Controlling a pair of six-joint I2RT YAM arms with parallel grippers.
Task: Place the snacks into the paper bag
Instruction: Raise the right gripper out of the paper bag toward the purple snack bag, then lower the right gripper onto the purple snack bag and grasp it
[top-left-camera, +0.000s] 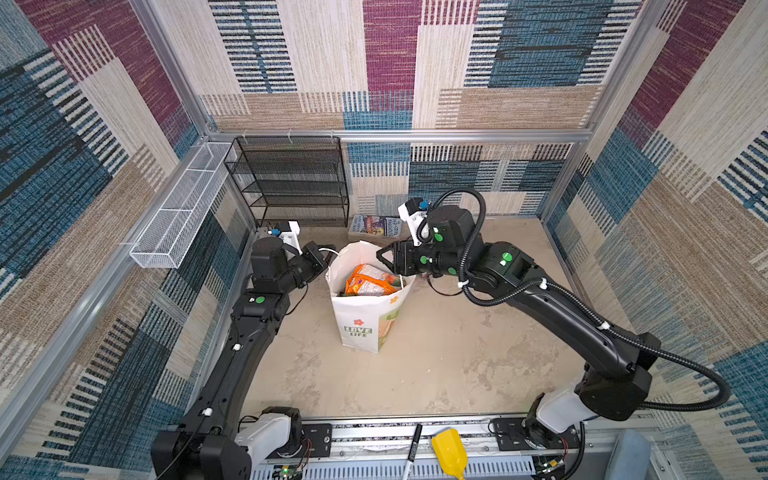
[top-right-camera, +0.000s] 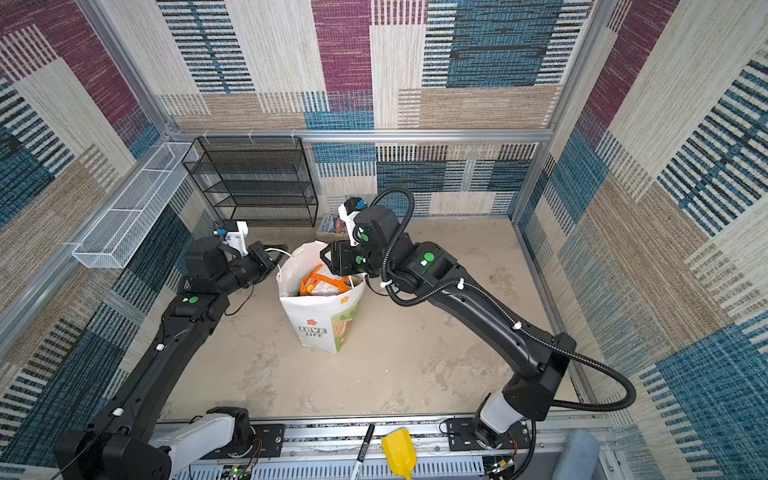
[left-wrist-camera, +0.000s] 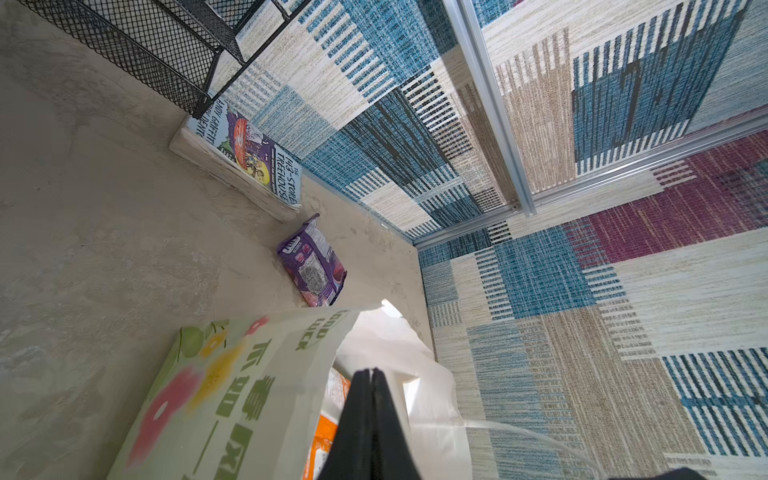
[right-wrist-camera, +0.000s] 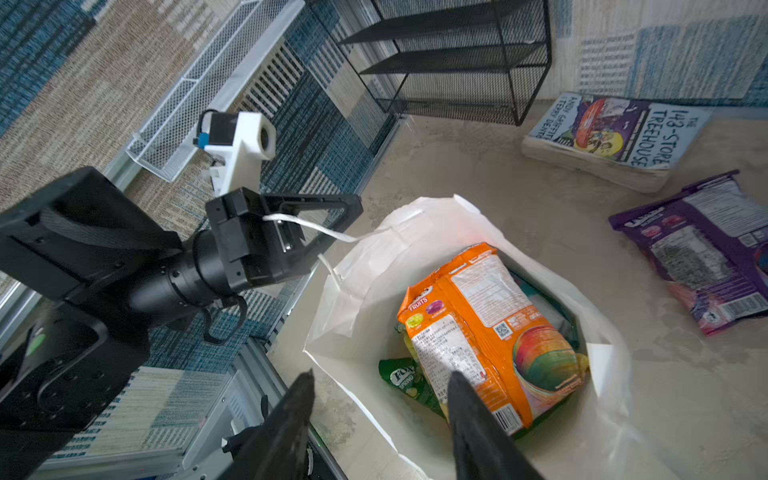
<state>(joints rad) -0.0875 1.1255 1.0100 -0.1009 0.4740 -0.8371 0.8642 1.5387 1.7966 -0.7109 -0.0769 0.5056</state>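
Our right hand (right-wrist-camera: 380, 374) hangs wide over the mouth of the paper bag (top-left-camera: 365, 328) ("LOVE LIFE" on its side), above the orange packet (right-wrist-camera: 490, 328) marked "FRUITS" and the green packet (right-wrist-camera: 405, 380) marked "FOX", our left hand (right-wrist-camera: 357, 205) shut at the cord handle (right-wrist-camera: 316, 226), bare desk (top-left-camera: 436, 365) in front, purple packet (right-wrist-camera: 702, 249) beside the "143-STOREY TREEHOUSE" book (right-wrist-camera: 615, 133).

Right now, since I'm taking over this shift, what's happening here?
The left gripper is shut on the cord handle of the bag, holding its mouth open. The right gripper hangs open over the bag, above an orange packet lying inside. A purple packet lies outside on the table, not yet packed.
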